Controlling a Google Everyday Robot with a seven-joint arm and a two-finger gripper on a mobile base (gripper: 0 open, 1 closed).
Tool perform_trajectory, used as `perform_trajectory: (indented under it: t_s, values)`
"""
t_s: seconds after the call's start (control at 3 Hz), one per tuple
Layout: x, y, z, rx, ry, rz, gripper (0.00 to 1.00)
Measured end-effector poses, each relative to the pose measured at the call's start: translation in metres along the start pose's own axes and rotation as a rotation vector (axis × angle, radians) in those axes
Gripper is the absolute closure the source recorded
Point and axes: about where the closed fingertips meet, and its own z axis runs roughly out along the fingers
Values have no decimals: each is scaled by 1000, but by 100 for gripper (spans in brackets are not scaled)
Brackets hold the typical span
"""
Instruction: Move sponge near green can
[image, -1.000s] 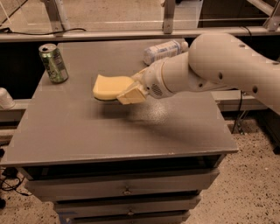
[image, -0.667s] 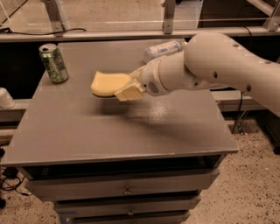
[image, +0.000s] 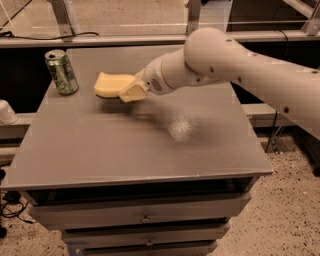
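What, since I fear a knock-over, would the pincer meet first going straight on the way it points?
Probably the worktop, short of the green can: the pincer, shut on the sponge, points down toward it with nothing showing between them. Depth is unclear, so it might meet the can instead.

Lighting: dim indoor, warm brownish cast, source overhead. Worktop (image: 125, 165): matt grey, one speckled patch of glare right of centre under the arm (image: 240, 65), darker towards the front edge. Gripper (image: 129, 93): over the worktop's rear left, closed on the sponge (image: 110, 84); both throw a soft smeared shadow directly beneath and trailing right. Green can (image: 62, 72): pale vertical sheen on its side. Arm: bright on top, shaded below. Drawer fronts under the worktop: deep shade.
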Motion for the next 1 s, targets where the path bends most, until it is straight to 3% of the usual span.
perform_trajectory:
  t_s: [0.67,1.0]
  values:
    - [-31,-12,71,-72,-5,-34,100]
    - [-37,-10,94,-110,2,-41,82]
